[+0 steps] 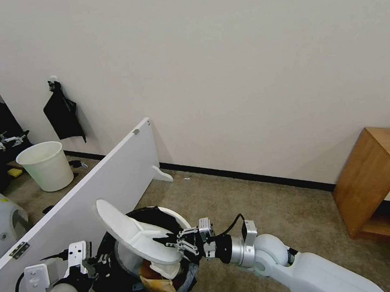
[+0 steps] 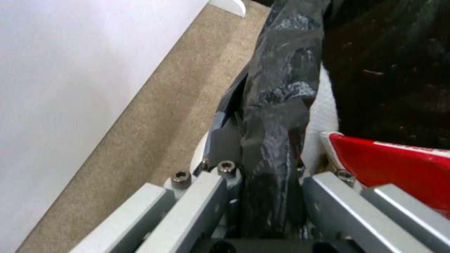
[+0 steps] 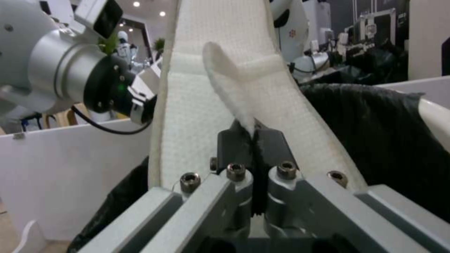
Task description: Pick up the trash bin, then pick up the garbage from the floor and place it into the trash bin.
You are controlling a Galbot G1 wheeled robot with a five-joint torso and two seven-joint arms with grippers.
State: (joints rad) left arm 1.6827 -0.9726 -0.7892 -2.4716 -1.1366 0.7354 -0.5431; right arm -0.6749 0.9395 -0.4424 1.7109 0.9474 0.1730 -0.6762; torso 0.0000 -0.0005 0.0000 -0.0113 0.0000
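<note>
1. Left tool (image 1: 92,260) is clamped shut on the rim of the round white black-bag-lined trash bin (image 1: 176,217); bag film may slip.
2. Right tool (image 1: 181,245) pinches the flat white slipper (image 1: 130,234) above the bin; released tilted, it may bridge the rim.

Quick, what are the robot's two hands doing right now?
Left gripper: shut on the trash bin rim.
Right gripper: shut on the white slipper strap, over the bin.
</note>
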